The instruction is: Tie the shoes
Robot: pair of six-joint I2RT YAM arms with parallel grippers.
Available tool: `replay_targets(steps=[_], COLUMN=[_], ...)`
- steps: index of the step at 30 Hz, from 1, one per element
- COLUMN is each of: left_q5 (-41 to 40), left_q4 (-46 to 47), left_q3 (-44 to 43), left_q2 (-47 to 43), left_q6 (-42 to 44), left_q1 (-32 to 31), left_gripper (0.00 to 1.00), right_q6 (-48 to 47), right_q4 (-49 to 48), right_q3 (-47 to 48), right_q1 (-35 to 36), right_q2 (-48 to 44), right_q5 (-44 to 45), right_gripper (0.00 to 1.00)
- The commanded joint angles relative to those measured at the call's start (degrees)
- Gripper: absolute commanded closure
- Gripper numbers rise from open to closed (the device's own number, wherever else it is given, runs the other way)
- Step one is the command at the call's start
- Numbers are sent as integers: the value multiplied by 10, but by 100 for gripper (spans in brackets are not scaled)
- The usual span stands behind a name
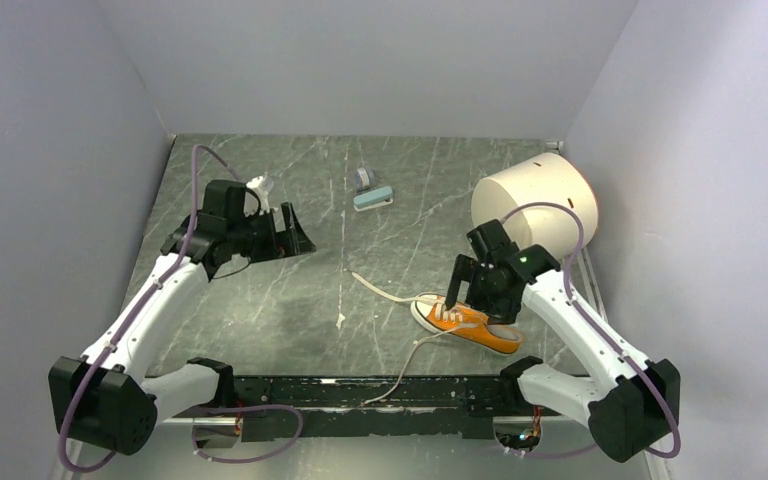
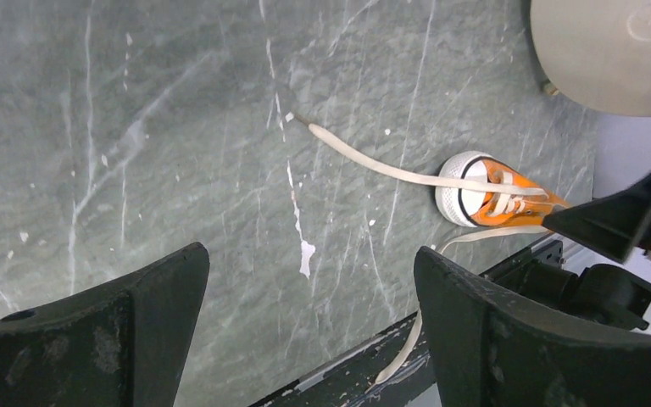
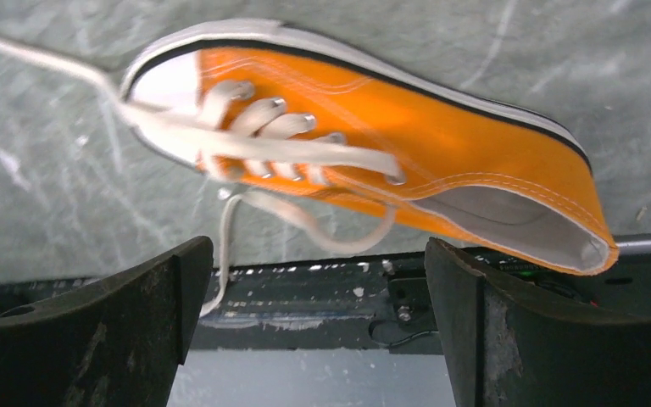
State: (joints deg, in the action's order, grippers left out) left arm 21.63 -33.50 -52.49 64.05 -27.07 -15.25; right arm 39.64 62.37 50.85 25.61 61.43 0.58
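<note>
While the right tool [image 3: 314, 254] gapes above the sneaker [image 3: 458, 144], laces [image 2: 373, 166] lie loose.

Your top view hangs high at the near edge and looks down and forward over the whole table [image 1: 260, 320], far enough off that the sneaker [image 1: 465, 325] sits small at lower right. Your left wrist view looks down across the marble from well away, with the sneaker at the right edge. Your right wrist view sits close above it, filling the upper frame. All three share it.
</note>
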Motion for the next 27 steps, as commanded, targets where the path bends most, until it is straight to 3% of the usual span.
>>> replay_targets(steps=[1, 6, 9, 16, 27], left_q5=[-27, -91, -112, -132, -163], left_q4=[-10, -48, -53, -56, -71], left_q3=[-51, -118, -137, -144, -140], left_q2=[1, 32, 45, 43, 30], left_q6=[35, 87, 105, 116, 125], left_q1=[-16, -67, -93, -102, -103], left_gripper=[5, 4, 4, 3, 3], right_q6=[79, 94, 107, 115, 85], right_q4=[-34, -47, -115, -125, -260], right_q3=[-29, -42, -76, -96, -101], right_q1=[-9, -14, -15, -14, 2], right_q2=[-6, 0, -8, 17, 86], right_q5=[82, 71, 16, 0, -140], right_gripper=[0, 0, 0, 0, 0])
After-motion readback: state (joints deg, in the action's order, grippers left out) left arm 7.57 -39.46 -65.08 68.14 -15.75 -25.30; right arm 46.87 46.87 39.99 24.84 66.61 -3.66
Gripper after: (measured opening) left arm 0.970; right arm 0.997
